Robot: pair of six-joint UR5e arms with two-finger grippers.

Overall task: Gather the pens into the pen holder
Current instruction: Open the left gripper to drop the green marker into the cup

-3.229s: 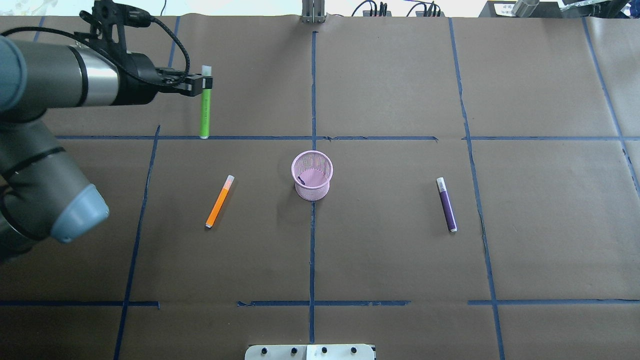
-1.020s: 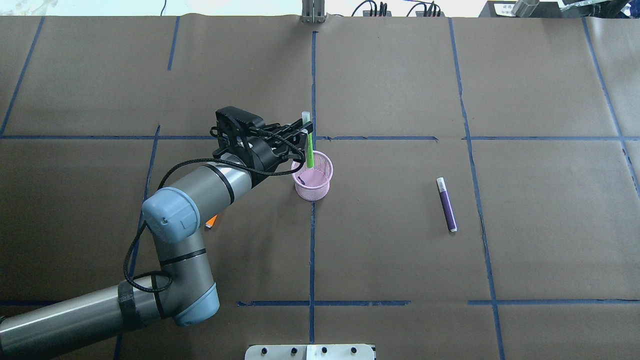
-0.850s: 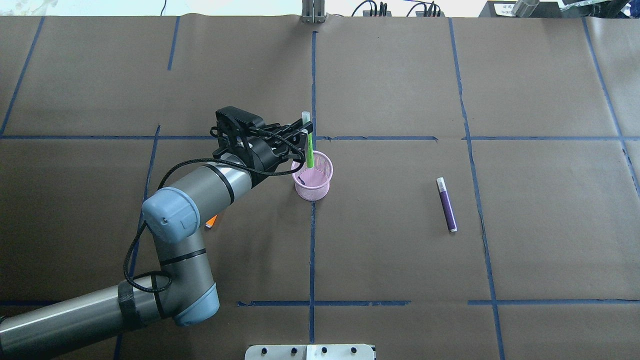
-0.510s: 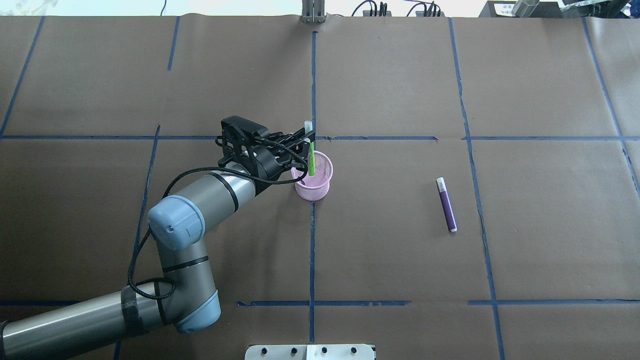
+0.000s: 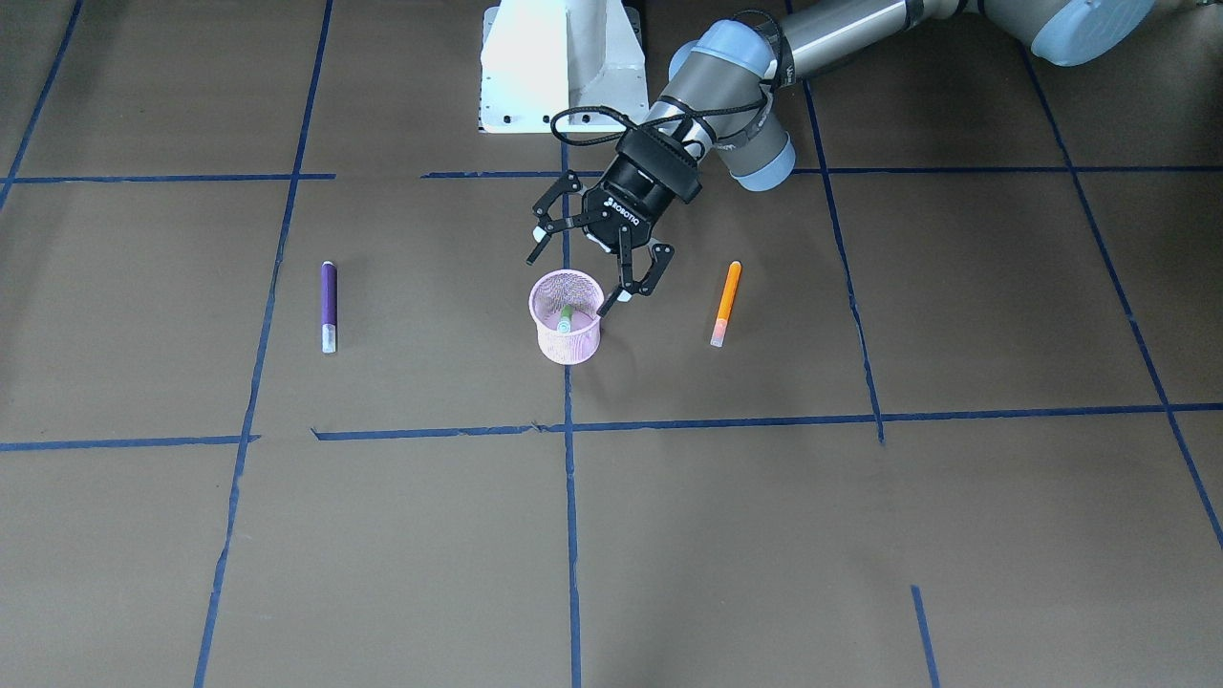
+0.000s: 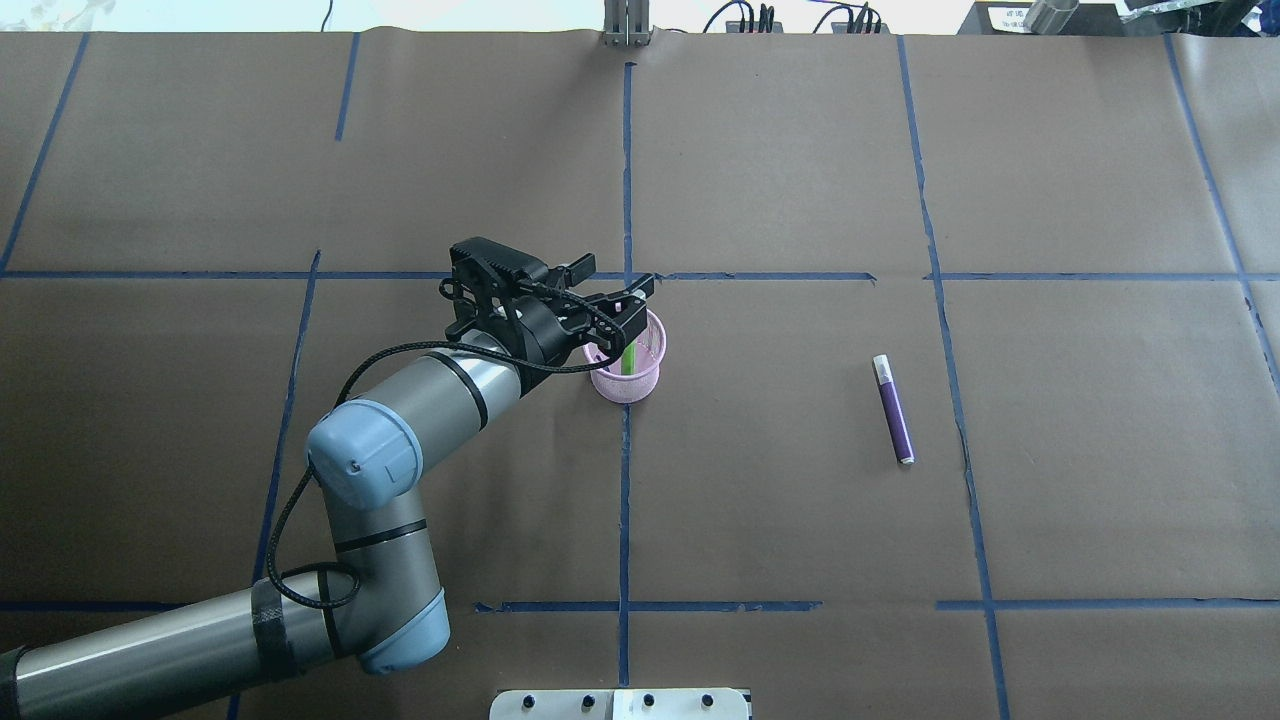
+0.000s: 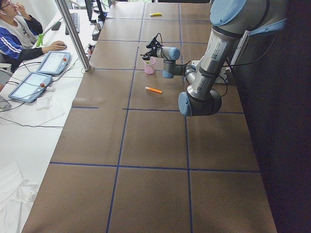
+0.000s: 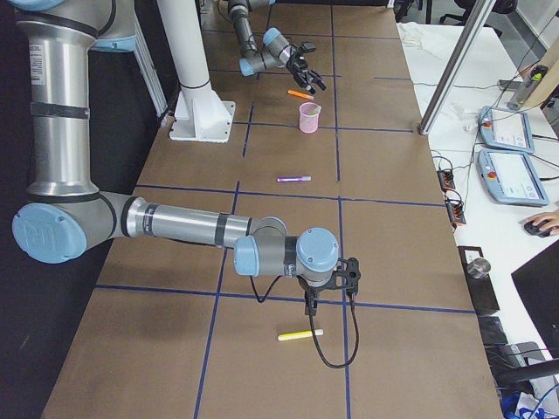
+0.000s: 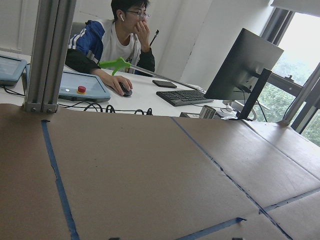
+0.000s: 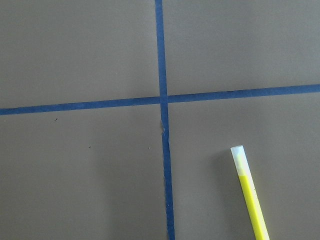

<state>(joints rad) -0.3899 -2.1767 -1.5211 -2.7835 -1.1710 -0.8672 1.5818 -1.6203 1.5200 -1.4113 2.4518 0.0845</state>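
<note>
The pink mesh pen holder (image 5: pixel 571 348) stands at the table's middle, also in the overhead view (image 6: pixel 626 384). A green pen (image 5: pixel 565 317) stands inside it (image 6: pixel 628 358). My left gripper (image 5: pixel 568 285) hovers just above the cup's rim, open and empty (image 6: pixel 612 280). An orange pen (image 5: pixel 726 299) lies beside the cup; my left arm hides it in the overhead view. A purple pen (image 6: pixel 893 408) lies on the cup's other side (image 5: pixel 328 306). My right gripper (image 8: pixel 348 278) shows only in the exterior right view; it is open.
A yellow pen (image 10: pixel 252 200) (image 8: pixel 300 334) lies on the table near my right gripper. Blue tape lines cross the brown paper cover. The robot's white base (image 5: pixel 564 67) stands at the table's edge. An operator (image 9: pixel 120 45) sits beyond the far edge.
My left gripper carried the green pen from the far left to the cup, lowered it in, then opened. The pen has dropped into the cup.
</note>
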